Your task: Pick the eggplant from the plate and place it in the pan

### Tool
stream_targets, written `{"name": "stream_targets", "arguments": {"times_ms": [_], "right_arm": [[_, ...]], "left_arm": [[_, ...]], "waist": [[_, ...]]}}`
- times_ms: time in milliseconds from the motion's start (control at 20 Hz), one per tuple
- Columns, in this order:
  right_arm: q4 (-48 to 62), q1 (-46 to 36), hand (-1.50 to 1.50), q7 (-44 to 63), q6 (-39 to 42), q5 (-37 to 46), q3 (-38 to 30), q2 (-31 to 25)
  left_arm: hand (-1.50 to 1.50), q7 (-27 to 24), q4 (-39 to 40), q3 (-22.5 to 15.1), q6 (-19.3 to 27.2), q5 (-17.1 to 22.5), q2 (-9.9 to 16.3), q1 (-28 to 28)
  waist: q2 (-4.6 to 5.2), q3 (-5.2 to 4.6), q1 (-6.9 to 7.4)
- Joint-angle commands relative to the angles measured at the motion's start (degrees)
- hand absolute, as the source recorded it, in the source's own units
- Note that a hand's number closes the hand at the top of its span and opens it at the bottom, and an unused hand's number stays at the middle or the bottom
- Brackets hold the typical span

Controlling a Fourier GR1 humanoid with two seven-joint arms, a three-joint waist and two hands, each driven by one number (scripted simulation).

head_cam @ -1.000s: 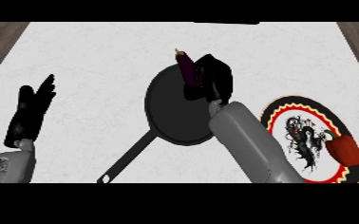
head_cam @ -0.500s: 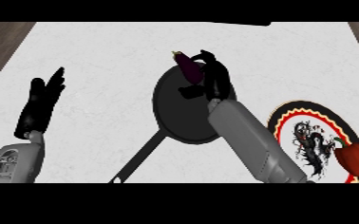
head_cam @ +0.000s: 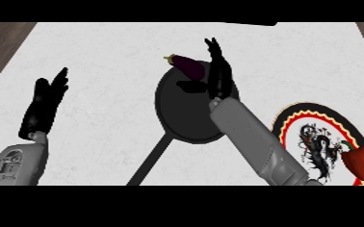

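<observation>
Purple eggplant (head_cam: pixel 188 66) lies across the far rim of the black pan (head_cam: pixel 177 118) — right hand (head_cam: pixel 219 77) just beside it, fingers straight, holding nothing. Left hand (head_cam: pixel 44 106) rests open at the view's left, well apart from the dragon-patterned plate (head_cam: pixel 295 120).

White marbled counter (head_cam: pixel 107 62) carries black pan (head_cam: pixel 181 110), handle toward viewer; patterned plate (head_cam: pixel 302 125) right.
</observation>
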Motion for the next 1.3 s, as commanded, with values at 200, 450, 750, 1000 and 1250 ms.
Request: {"name": "stream_targets", "arguments": {"times_ms": [200,450,750,1000,1250], "right_arm": [[-0.04,-1.51,-1.5,-7.63,-8.1,-9.86,-1.98,0.07],[-4.33,4.61,-1.5,-8.98,-6.83,-8.85,-6.51,-2.17],[-25.32,20.86,-1.5,-7.37,-3.83,-8.6,-4.49,-11.79],[-44.16,32.73,-1.5,-2.2,1.41,-10.78,-4.83,-22.92],[-58.38,46.02,-1.5,-3.41,7.56,-14.08,-8.6,-32.21]], "left_arm": [[0.0,0.12,-0.62,2.09,0.07,0.93,0.86,2.11],[0.0,-0.84,-1.92,2.8,1.5,0.15,0.37,6.64],[0.0,1.27,-2.43,4.52,1.16,1.1,1.39,6.12],[0.0,1.91,-4.45,5.35,0.28,1.56,2.75,6.65],[0.0,0.22,-4.14,3.22,1.13,0.06,0.13,7.61]], "waist": [[-1.0,-0.08,-2.95],[-1.77,-0.15,-5.88],[-2.22,-0.19,-7.59],[-2.31,-0.19,-8.16],[-1.93,-0.17,-7.44]]}}
